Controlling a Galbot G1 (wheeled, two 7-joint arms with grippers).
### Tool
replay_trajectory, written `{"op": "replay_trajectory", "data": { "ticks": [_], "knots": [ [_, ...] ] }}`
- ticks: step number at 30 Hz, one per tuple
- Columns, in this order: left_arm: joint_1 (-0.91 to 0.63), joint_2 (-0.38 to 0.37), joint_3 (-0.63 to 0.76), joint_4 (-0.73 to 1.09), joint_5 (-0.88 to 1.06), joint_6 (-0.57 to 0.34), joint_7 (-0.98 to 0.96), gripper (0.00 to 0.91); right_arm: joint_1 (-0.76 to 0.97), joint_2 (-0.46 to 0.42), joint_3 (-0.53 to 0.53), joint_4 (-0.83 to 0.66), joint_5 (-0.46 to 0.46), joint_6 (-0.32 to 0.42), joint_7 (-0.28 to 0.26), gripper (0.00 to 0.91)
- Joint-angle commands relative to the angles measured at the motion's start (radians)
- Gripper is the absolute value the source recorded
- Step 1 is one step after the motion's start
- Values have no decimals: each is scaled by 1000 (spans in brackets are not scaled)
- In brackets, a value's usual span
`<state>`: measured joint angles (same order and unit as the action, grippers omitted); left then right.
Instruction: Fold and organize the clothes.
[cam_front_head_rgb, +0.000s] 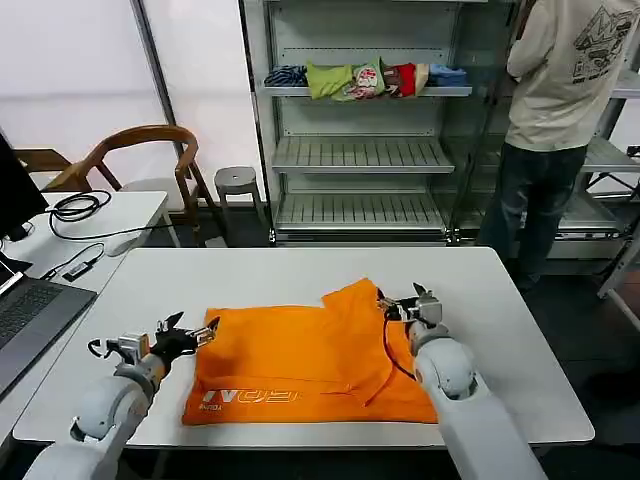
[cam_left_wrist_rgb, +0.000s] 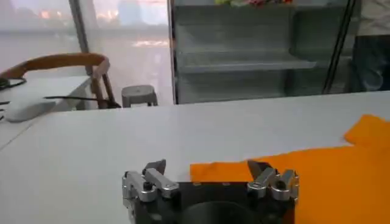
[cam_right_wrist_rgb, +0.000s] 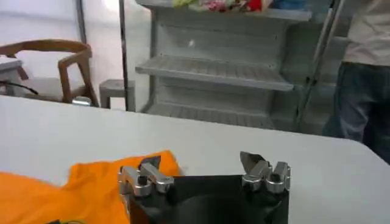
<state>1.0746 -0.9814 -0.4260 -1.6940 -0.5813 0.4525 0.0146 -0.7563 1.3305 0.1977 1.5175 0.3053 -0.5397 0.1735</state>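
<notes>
Closest to the robot's body, the orange T-shirt (cam_front_head_rgb: 300, 375) lies flat on the white counter (cam_front_head_rgb: 520, 330), its printed hem edge toward the robot. It looks part-folded: the sides seem turned in to make a rough rectangle, and one sleeve or flap (cam_front_head_rgb: 352, 300) lies folded over on its far right part, with a crease running down from it. I judge the task about midway; further folds to bring it down to a compact bundle, and the putting away, are left.

The left tool (cam_front_head_rgb: 190, 335) hovers just beside the shirt's left edge, its fingers spread apart and holding nothing; from its wrist camera the orange edge (cam_left_wrist_rgb: 317, 176) lies just ahead of the open fingers. The right tool (cam_front_head_rgb: 408, 305) sits at the shirt's far right corner, next to the flap, fingers likewise apart and empty, with cloth (cam_right_wrist_rgb: 91, 182) below one finger.

Beyond the shirt the counter is bare. Farther back stands a shelf unit (cam_front_head_rgb: 360, 155) with small bundled garments (cam_front_head_rgb: 360, 80) on an upper shelf.
</notes>
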Motion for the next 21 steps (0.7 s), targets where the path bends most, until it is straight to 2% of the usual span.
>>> {"op": "replay_trajectory", "data": {
  "ticks": [1,12,21],
  "knots": [
    [-129,-2,89,164,-4,-17,12,907,123,64,-24,-225,-14,64,-42,907],
    [-194,-22,117,269,2,-30,26,907,219,128,-27,-410,-37,101,-79,907],
    [-215,-26,127,305,5,-34,40,907,234,147,-34,-467,-34,102,-96,907]
  ]
}}
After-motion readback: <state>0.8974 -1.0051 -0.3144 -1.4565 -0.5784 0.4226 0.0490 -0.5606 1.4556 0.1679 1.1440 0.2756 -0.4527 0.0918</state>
